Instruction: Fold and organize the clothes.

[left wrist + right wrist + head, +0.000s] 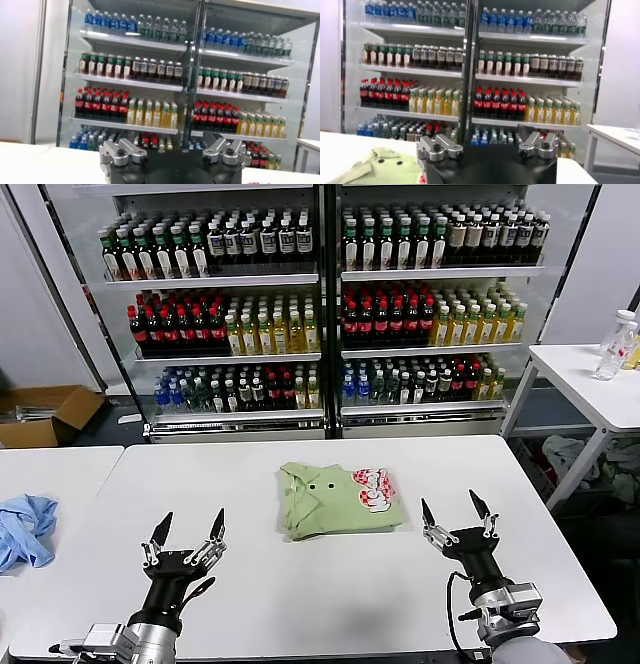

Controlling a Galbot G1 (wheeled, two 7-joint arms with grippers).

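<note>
Bench: a white bench [300, 584] with rounded corners, joined at 9 o'clock by a second white bench [50, 484].
Room: glass-door coolers [325, 304] at 12 o'clock, shelves packed with bottled drinks; a cardboard box [45, 414] on the floor at 10 o'clock; a white side table [590, 379] at 2 o'clock carrying a clear bottle [613, 344].
Polo shirt: the light green polo shirt [338, 499] lies folded into a compact rectangle near the bench's middle, collar and dark buttons up, pink-and-white print toward 3 o'clock.
Blue garment: a light blue garment [25, 529] crumpled on the second bench.
Left pincer: left pincer [185, 529] at 7 o'clock of the shirt, well apart, released, fingers spread, holding nothing.
Right pincer: right pincer [457, 509] at 4 o'clock of the shirt, near but apart, released and bare.
</note>
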